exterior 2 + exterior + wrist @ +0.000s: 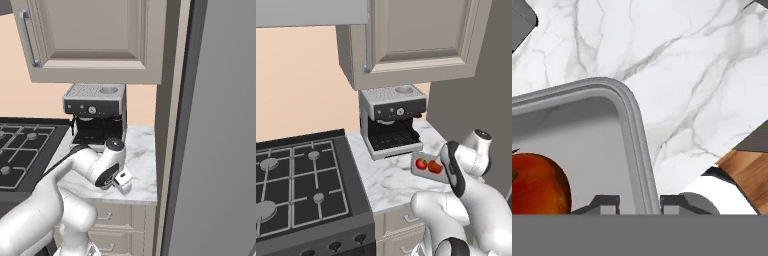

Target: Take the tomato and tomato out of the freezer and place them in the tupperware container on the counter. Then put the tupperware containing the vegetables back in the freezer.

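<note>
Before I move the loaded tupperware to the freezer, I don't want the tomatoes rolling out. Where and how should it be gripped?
Grip the tupperware container by its raised rim, coming from above with one finger inside the wall and one outside. The thin upright wall suits a pinch, and both tomatoes sit away from that edge. In the hand view the gripper straddles that rim, still open around it. Keeping it level should be safest.

tomatoes: 2 point(421, 163) point(435, 167), inside tupperware container | tupperware container: 1 point(419, 173), right of coffee machine | coffee machine: 1 point(391, 120) | stove burners: 4 point(269, 163), left of coffee machine
</note>
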